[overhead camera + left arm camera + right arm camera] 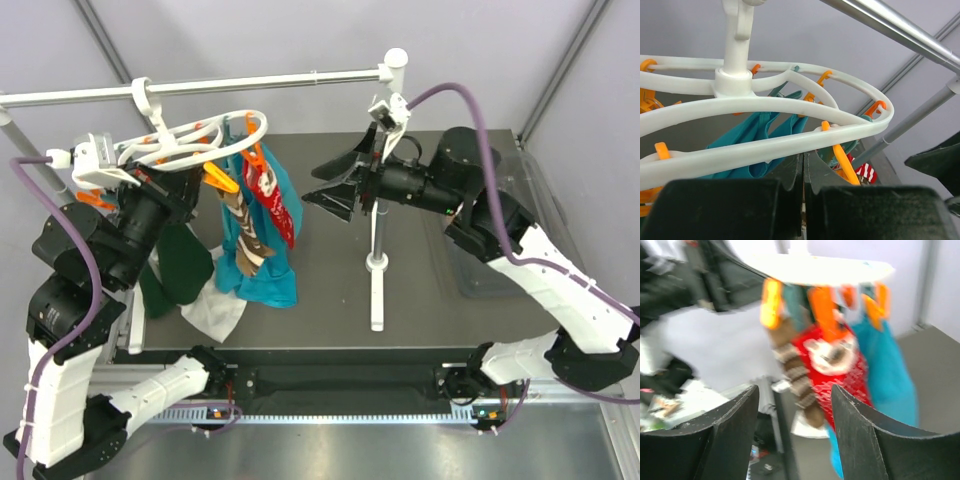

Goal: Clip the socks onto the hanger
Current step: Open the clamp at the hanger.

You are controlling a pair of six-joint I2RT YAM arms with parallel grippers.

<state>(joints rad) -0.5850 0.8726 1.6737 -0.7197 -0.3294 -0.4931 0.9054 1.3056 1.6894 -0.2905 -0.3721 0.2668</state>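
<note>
Left gripper closed just under the hanger, right gripper open facing it: a bump could shake the socks loose.

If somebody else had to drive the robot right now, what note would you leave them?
Left gripper: jaws shut at the hanger rim; whether they pinch it, I cannot tell.
Right gripper: jaws open, empty, facing the hanger.
Socks: a red sock and a brown sock hang clipped on the hanger, beside the teal garment.
Done: at least those two.
Left: no loose sock shows; count the clipped ones first.
</note>
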